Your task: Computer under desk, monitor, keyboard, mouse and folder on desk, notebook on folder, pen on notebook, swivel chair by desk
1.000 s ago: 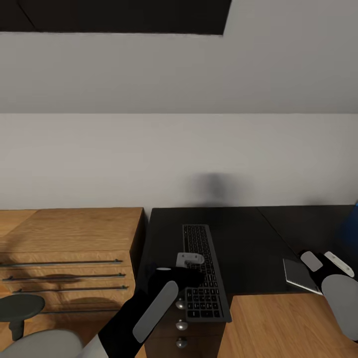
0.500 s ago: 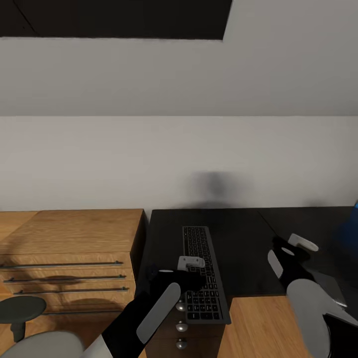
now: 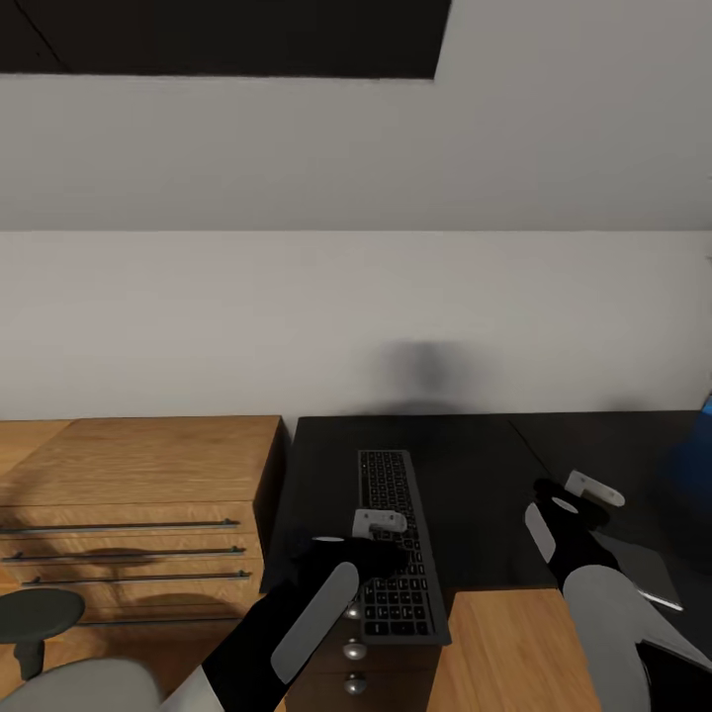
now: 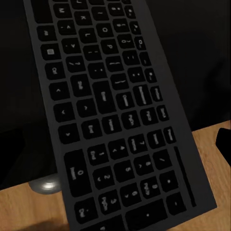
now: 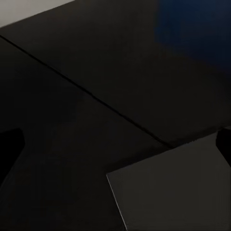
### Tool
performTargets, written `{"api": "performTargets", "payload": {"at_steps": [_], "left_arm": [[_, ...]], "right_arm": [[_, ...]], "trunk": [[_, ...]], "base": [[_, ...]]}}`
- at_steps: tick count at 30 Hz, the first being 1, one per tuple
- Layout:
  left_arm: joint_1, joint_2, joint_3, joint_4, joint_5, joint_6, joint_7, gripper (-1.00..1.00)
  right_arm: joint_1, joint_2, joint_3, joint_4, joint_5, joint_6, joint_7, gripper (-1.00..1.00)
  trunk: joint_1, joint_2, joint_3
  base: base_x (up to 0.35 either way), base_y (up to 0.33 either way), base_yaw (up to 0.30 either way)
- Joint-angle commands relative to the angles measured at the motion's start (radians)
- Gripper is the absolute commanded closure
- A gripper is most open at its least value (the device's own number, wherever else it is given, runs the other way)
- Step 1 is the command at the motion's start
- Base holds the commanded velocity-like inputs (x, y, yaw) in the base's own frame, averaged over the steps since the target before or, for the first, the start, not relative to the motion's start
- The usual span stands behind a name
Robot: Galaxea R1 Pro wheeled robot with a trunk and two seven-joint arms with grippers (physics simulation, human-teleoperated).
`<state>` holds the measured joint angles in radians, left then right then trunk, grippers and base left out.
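Left gripper [image 3: 368,539] over keyboard [image 3: 394,539], apparently to square it on desk [image 3: 475,475], closure unclear; right gripper [image 3: 566,504] spread open above grey folder [image 3: 643,569].

A black keyboard [image 4: 115,115] lies on the dark desk [image 4: 192,53], its near end overhanging the wooden floor [image 4: 211,159].

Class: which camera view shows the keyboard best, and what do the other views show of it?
The left wrist view: the keyboard is close enough to see single keys. The head view shows its whole length on the dark desk, partly behind the left hand.
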<state>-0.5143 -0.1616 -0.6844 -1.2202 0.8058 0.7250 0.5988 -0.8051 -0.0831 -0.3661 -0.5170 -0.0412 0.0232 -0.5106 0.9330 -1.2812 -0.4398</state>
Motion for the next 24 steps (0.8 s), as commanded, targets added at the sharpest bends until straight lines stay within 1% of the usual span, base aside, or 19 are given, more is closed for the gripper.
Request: {"api": "performTargets", "payload": {"at_steps": [1,4,8,17,24], "left_arm": [[-0.001,0.0,-0.001,-0.001,0.01,0.001,0.011,-1.0],[-0.001,0.0,-0.001,-0.001,0.01,0.001,0.012,-1.0],[-0.001,0.001,0.0,-0.001,0.01,0.001,0.013,-1.0],[-0.001,0.001,-0.001,-0.002,0.009,-0.001,0.013,-1.0],[-0.001,0.001,0.0,-0.002,0.01,-0.014,0.012,-1.0]], "right_arm": [[0.0,0.002,0.001,-0.003,-0.004,0.003,-0.003,-1.0],[0.0,0.006,-0.001,-0.008,-0.004,0.003,-0.003,-1.0],[0.0,0.009,-0.002,-0.01,-0.002,0.003,-0.002,-1.0],[0.0,0.007,-0.002,-0.009,-0.001,0.002,-0.001,-1.0],[0.0,0.003,-0.001,-0.006,0.003,-0.003,0.004,-1.0]], "trunk": [[0.0,-0.001,-0.001],[0.0,-0.001,-0.001],[0.0,-0.001,-0.001],[0.0,-0.001,-0.001],[0.0,-0.001,-0.001]], "base": [[0.006,-0.293,0.0],[0.023,-0.232,0.0],[0.002,-0.02,0.0],[0.006,-0.021,0.0],[0.119,-0.124,0.0]]}}
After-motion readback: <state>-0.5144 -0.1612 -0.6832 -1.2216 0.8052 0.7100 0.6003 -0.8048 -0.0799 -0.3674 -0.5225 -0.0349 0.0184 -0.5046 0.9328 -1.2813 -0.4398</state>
